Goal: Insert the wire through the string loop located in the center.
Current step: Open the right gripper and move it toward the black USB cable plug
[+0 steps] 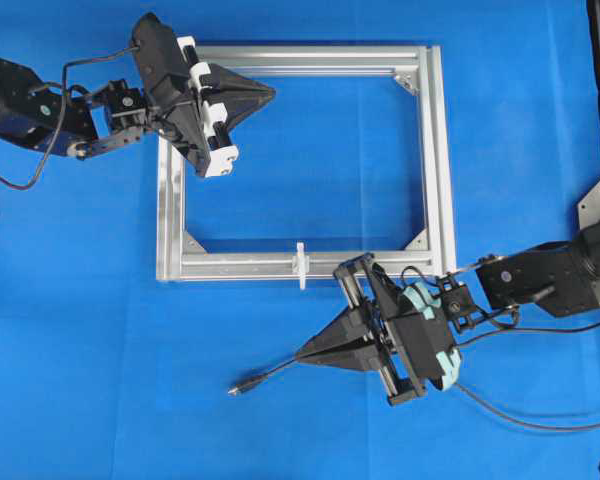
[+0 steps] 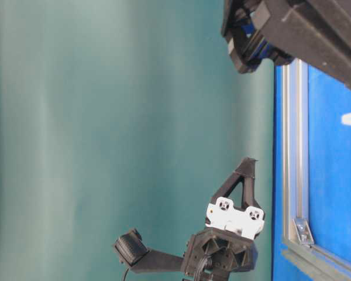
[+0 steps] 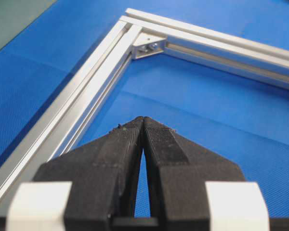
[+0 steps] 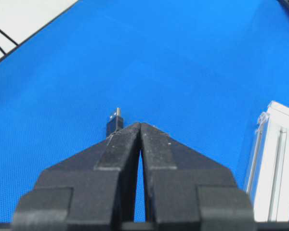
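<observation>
Task at start; nothing threaded yet. Long thin black wire ending in a small dark cylindrical plug with a metallic tip (image 1: 242,386) lying flat on the blue tabletop (image 1: 80,330), outside the silver rectangular aluminium frame (image 1: 440,150), below its near rail in the overhead view. Plug end pointing left, cable running right, under the right hand (image 1: 302,355) and out of sight there. Tiny white upright string loop (image 1: 301,264) standing at the middle of that near rail, untouched, up and to the right of the plug.

Right hand closed, fingers pressed together, holding nothing; hovering over the cable just behind the plug. Left hand (image 1: 270,95) also closed and empty, over the far-left corner of the frame, well apart from both wire and loop.

Left to do, by judgement: open, grasp the wire near the plug, lift, align with the loop, pass through. All of it.

View differences:
- Overhead: only view with wire, loop and both hands together.
- Right wrist: plug standing just past the shut fingertips, metal tip clear; loop not visible.
- Left wrist: frame corner with silver triangular bracket (image 3: 149,45); no wire, no loop.
- Table-level: turned sideways; left hand above the frame rail, wire not visible.
</observation>
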{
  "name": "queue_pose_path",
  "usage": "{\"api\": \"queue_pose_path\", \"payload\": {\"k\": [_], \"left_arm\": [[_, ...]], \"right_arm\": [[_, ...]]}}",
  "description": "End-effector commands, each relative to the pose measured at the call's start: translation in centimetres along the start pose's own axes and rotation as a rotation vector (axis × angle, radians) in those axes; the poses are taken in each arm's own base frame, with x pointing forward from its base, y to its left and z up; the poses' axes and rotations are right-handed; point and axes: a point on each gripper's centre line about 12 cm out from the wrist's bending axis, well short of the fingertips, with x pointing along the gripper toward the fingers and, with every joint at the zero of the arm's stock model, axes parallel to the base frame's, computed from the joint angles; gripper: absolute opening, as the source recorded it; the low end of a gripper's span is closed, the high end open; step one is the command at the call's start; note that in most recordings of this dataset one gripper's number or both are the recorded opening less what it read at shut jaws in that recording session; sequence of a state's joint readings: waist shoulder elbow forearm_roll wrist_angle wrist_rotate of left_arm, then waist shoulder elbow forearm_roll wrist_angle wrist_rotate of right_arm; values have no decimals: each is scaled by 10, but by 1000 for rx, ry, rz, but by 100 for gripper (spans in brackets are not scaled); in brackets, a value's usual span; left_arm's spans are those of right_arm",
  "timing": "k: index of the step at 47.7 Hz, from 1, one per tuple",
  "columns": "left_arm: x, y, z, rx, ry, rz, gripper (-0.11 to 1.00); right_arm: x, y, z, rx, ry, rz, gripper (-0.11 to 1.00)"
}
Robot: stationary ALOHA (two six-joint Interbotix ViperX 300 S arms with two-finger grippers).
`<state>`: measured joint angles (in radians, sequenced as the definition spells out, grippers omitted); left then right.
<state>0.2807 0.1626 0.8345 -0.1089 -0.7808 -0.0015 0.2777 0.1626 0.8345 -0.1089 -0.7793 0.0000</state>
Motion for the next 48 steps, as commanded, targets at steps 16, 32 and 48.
{"api": "queue_pose_path", "payload": {"k": [16,32,48], "left_arm": [[-3,-3,23,15,-57,-19,0],[-3,-3,22,16,-53,-19,0],[-3,-3,22,17,-52,-20,0]], "right_arm": [[3,4,24,-5,-2,16,-5],[4,4,24,24,6,16,10],[4,3,24,31,3,14,87]]}}
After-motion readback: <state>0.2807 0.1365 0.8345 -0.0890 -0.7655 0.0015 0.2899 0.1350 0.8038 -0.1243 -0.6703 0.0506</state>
